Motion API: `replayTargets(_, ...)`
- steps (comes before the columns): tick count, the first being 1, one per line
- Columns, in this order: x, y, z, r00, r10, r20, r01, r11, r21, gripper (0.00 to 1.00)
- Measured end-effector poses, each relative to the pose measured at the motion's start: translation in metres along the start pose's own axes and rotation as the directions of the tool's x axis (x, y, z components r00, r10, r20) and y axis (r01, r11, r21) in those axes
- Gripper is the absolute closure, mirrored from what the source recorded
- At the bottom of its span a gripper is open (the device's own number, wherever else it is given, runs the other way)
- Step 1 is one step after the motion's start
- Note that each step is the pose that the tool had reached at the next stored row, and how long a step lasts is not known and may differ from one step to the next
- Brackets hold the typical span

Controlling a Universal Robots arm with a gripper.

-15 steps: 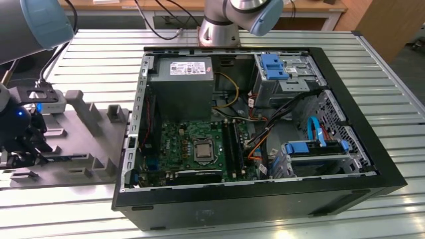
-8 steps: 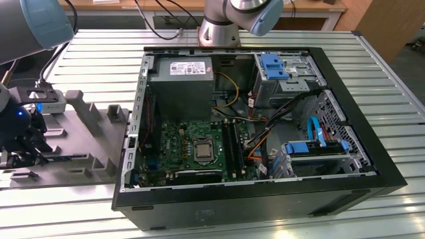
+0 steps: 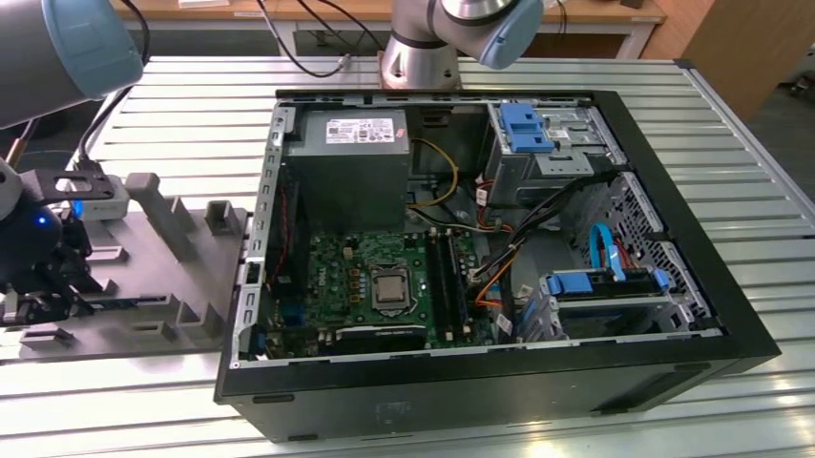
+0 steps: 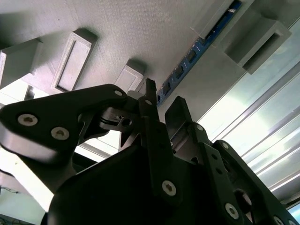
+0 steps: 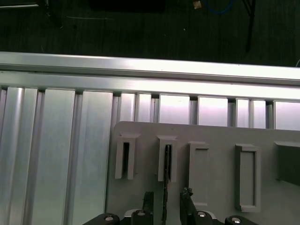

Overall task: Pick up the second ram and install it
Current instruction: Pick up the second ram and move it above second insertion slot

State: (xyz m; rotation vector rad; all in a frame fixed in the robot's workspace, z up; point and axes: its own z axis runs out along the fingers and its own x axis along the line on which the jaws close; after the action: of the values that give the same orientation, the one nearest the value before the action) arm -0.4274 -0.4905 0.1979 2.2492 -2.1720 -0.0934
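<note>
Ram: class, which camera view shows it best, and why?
The second wrist view: the ram shows its blue face and row of dark chips, standing in the grey holder. The first wrist view gives its thin edge; the exterior view, at most a faint strip.

Exterior view: gripper (image 3: pixel 38 281) half cut off by the picture's left edge, fingertips too dark to separate. Second ram (image 3: pixel 128 303) is only a thin dark sliver by the grey tray (image 3: pixel 178 258) edge nearest the camera, mostly in view to the right of the gripper. Blurred arm joint (image 3: pixel 64 48) cut by the top-left corner. Motherboard slots (image 3: pixel 440 272) too small to tell if filled.

Second wrist view: second ram (image 4: pixel 187 58) near end hidden behind the fingers (image 4: pixel 151 108); a tray holder (image 4: pixel 211 21) covers part of it.

First wrist view: second ram (image 5: pixel 165 183) edge-on, chips unseen, lower end cut by the bottom edge. The tray (image 5: pixel 215 133) runs off the right edge.
</note>
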Motion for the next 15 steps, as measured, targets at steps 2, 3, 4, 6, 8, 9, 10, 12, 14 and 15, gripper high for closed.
replayTargets(2, 0.0, 0.0, 0.0001, 1.0, 0.0, 0.0, 0.0, 1.0, 0.0, 0.64)
replayTargets(3, 0.0, 0.0, 0.0001, 1.0, 0.0, 0.0001, 0.0, 1.0, 0.0, 0.66)
replayTargets(4, 0.0, 0.0, 0.0001, 1.0, 0.0, 0.0, 0.0, 1.0, 0.0, 0.73)
replayTargets(6, 0.0, 0.0, 0.0002, 1.0, 0.0, 0.0, 0.0, 1.0, 0.0, 0.73)
replayTargets(8, 0.0, 0.0, 0.0003, 1.0, 0.0, 0.0001, 0.0, 1.0, 0.0001, 0.73)
replayTargets(9, 0.0, 0.0, 0.0003, 1.0, 0.0, 0.0, 0.0, 1.0, 0.0, 0.73)
replayTargets(10, 0.0, 0.0, 0.0003, 1.0, 0.0, 0.0001, 0.0, 1.0, 0.0, 0.73)
replayTargets(12, 0.0, 0.0, 0.0004, 1.0, 0.0, 0.0001, 0.0, 1.0, 0.0001, 0.74)
replayTargets(14, 0.0, 0.0, 0.0005, 1.0, 0.0, 0.0, 0.0, 1.0, 0.0, 0.81)
replayTargets(15, 0.0, 0.0, 0.0005, 1.0, 0.0, 0.0, 0.0, 1.0, 0.0, 0.81)
